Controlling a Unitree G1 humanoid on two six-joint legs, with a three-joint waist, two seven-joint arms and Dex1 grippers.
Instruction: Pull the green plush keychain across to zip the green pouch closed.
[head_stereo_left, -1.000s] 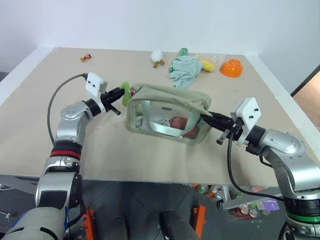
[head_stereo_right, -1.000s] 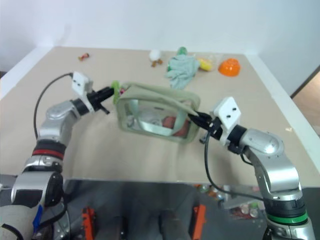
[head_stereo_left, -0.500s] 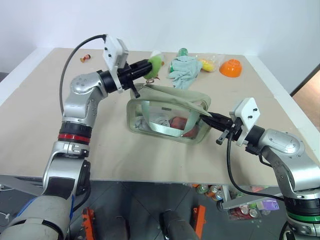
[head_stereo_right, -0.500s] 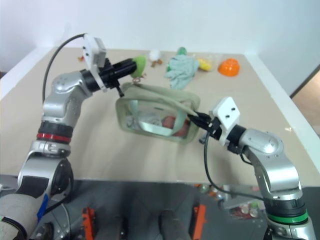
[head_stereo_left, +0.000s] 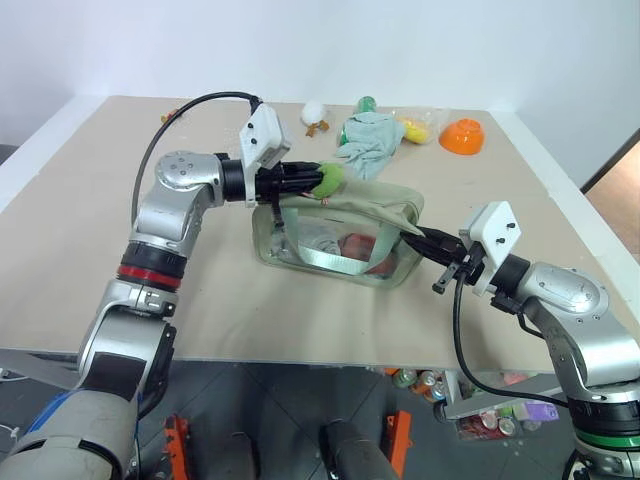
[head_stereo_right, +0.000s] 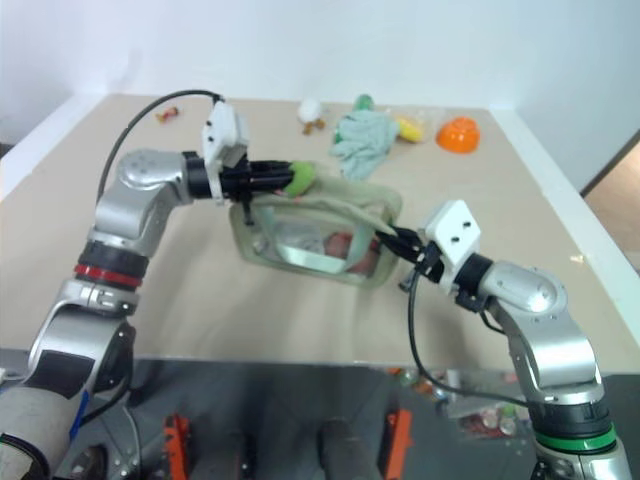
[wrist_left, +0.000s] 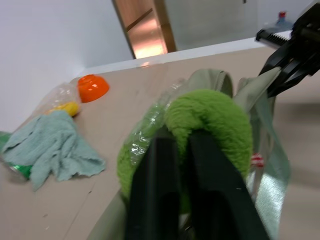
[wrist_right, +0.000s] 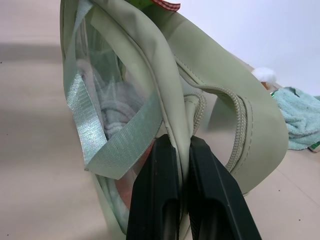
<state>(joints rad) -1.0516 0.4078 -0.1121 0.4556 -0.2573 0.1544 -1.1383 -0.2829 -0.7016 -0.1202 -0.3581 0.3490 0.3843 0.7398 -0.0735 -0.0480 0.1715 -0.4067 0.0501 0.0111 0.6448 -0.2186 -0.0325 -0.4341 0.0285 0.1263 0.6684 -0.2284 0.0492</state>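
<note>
Right gripper: nearest item, at the right end of the green pouch, fingers pinched tight on the pouch's end fabric. Green pouch: mid-bench, pale sage fabric with clear window, contents visible inside, strap across the front. Left gripper: reaching from the left over the pouch's top edge, fingers close together and clamped on the green plush keychain. Green plush keychain: lime fuzzy ring, at the pouch's top, roughly midway along its length. Beyond, toward the bench's far edge: light blue-green cloth, orange bowl, yellow object in clear wrap, small white figure, small item at far left.
</note>
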